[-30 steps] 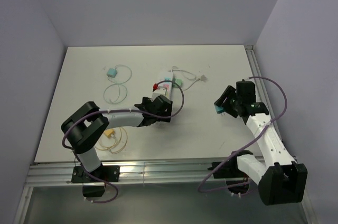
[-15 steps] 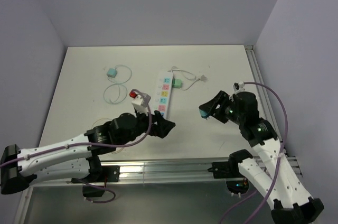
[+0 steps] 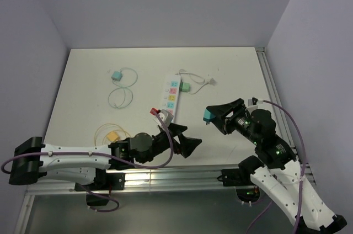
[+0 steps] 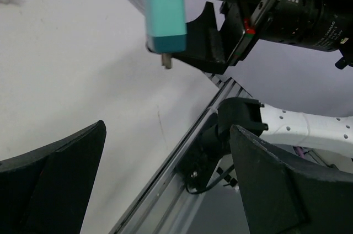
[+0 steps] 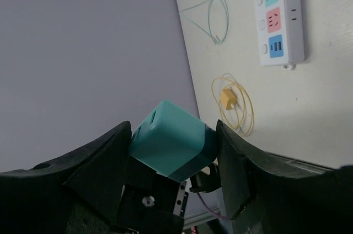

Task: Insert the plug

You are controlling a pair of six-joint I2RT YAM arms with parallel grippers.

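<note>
While the right gripper [image 3: 213, 116] clamps the teal plug [image 3: 208, 116], prongs bare, it hangs above the table [image 3: 231, 74], apart from the white power strip [image 3: 171, 95] to its left; the left gripper [image 3: 186, 136] stands spread wide, holding nothing, near the table's front edge.

Chunky teal cube plug [image 3: 208, 116], up off the table right of centre in the top view, metal prongs (blurry, maybe two) sticking out below. White power strip [image 3: 171, 96] flat, upper centre, well apart, with yellow, teal, red and blue sockets in a row.
</note>
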